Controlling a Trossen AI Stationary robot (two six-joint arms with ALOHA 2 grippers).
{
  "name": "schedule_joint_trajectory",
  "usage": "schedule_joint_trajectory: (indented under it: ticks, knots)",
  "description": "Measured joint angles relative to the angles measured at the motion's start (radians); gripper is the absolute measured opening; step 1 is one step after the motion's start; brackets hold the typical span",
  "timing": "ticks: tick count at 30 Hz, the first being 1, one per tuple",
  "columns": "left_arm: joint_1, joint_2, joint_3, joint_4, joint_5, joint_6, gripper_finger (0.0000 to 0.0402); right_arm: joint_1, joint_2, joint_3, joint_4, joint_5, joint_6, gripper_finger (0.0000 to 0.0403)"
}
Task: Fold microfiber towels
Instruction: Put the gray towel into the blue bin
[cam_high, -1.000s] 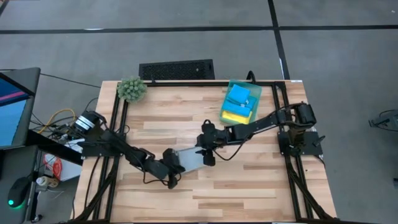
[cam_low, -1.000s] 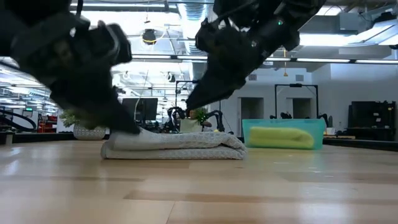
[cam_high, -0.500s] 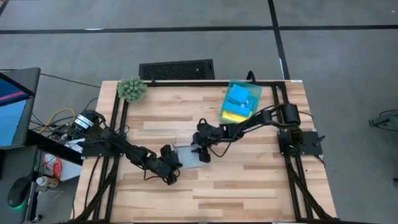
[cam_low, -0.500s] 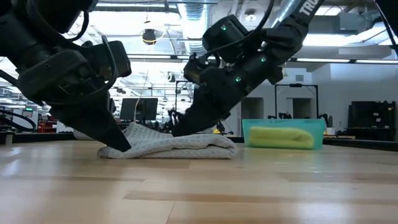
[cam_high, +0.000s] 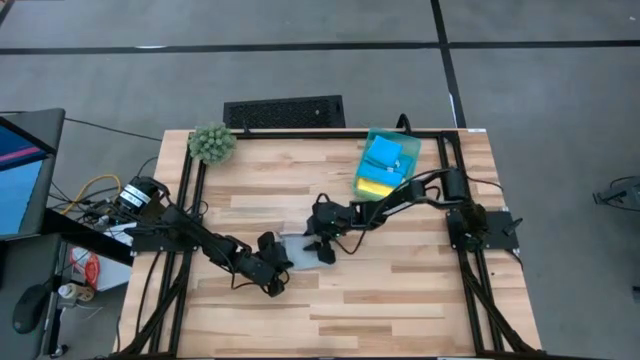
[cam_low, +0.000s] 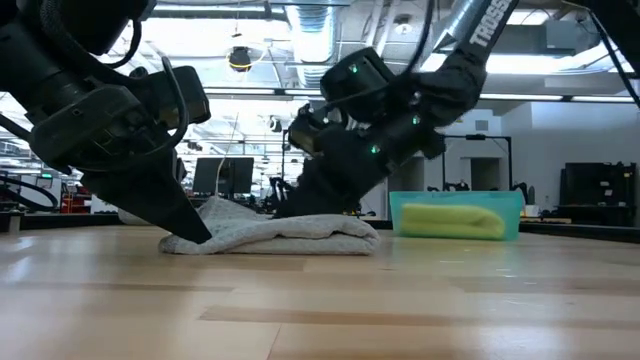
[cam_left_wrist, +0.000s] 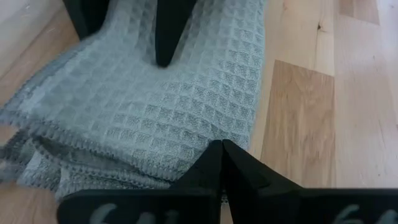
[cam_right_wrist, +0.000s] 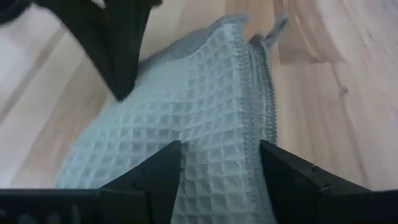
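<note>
A pale grey waffle-weave towel lies folded in several layers on the wooden table, near its middle. My left gripper is shut at the towel's near-left corner, and that end humps up. My right gripper is open and slants down over the towel's right part, one finger on either side of a stitched edge. Blue towels and a yellow towel lie in the green bin. My left gripper has its shut fingertips on the grey towel's corner, slanting down from the table's left. The fingers hide whether cloth lies between them. The towel rests on the table. My right gripper's fingertips stand on the towel's top layer, slanting down from the right; nothing is pinched.
The translucent green bin stands at the far right of the table. A fuzzy green ball plant sits at the far left corner. A black grille-like thing lies beyond the far edge. Bare wood shows along the near side.
My right gripper has come down and toward the table's left, onto the grey towel. The towel's end by my left gripper has bunched up into a low hump, while the rest stays flat on the table.
</note>
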Motion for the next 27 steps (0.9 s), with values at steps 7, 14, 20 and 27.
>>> schedule_joint_trajectory:
  ticks: [7, 14, 20, 27]
  knots:
    - [0.000, 0.001, 0.000, 0.000, 0.006, -0.005, 0.0004, -0.004, 0.071, 0.010, 0.035, -0.007, 0.087, 0.0202]
    - [-0.002, -0.003, -0.001, -0.006, 0.039, -0.027, 0.0004, 0.011, 0.071, 0.011, 0.012, -0.008, 0.079, 0.0034]
    - [-0.004, -0.084, -0.007, -0.044, 0.078, -0.028, 0.0004, 0.020, 0.053, 0.010, -0.016, 0.003, 0.131, 0.0027]
    - [-0.009, -0.313, -0.006, -0.150, 0.123, -0.030, 0.0004, -0.011, -0.094, -0.007, -0.250, 0.000, 0.130, 0.0027]
